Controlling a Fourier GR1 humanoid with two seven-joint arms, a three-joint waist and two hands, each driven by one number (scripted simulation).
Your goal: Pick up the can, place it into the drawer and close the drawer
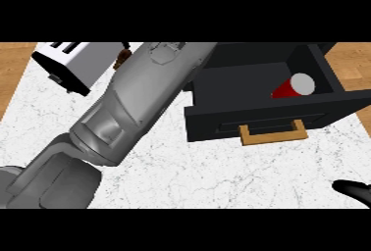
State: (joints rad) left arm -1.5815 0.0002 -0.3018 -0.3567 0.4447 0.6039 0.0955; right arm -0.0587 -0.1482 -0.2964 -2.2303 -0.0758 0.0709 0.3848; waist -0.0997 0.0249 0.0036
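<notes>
The red can (288,89) with a white end lies tilted inside the open black drawer (239,83), near its right wall. No hand touches it. A wooden handle (272,133) sits on the drawer front, which faces me. My left forearm (134,103) crosses the picture from the lower left to the top middle, just left of the drawer; its hand is past the top edge and hidden. Only a black tip of my right hand (355,190) shows at the lower right edge, well below the drawer.
A white and black toaster (72,61) stands at the back left on the white marble counter (217,171). A small brown object (121,58) peeks out between the toaster and my left forearm. Wooden floor shows past the counter's sides.
</notes>
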